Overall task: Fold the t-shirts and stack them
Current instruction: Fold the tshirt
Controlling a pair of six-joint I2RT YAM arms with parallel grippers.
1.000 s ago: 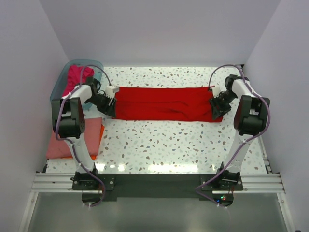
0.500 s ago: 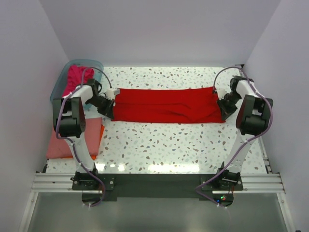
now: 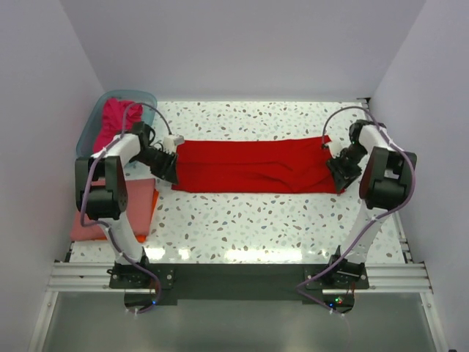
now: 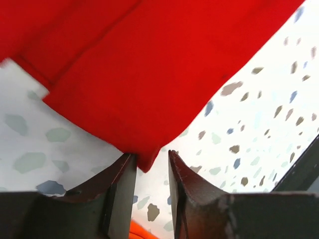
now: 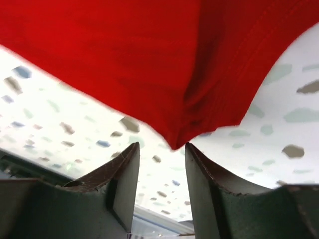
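Now that the left gripper (image 4: 149, 154) and right gripper (image 5: 162, 145) have popped partway open again, neither's holding anything. Each just has a corner of the red t-shirt (image 3: 253, 165) sitting loose at its fingertips. Over the last second they clamped the two ends, tugged the shirt a bit toward the near edge, then let go. So I'd say the smoothing pull is finished and the next fold is up. Shirt's a long flat band across the middle of the table (image 3: 242, 227), with a few creases running along it. The folded salmon and orange tees (image 3: 88, 224) wait at the left.
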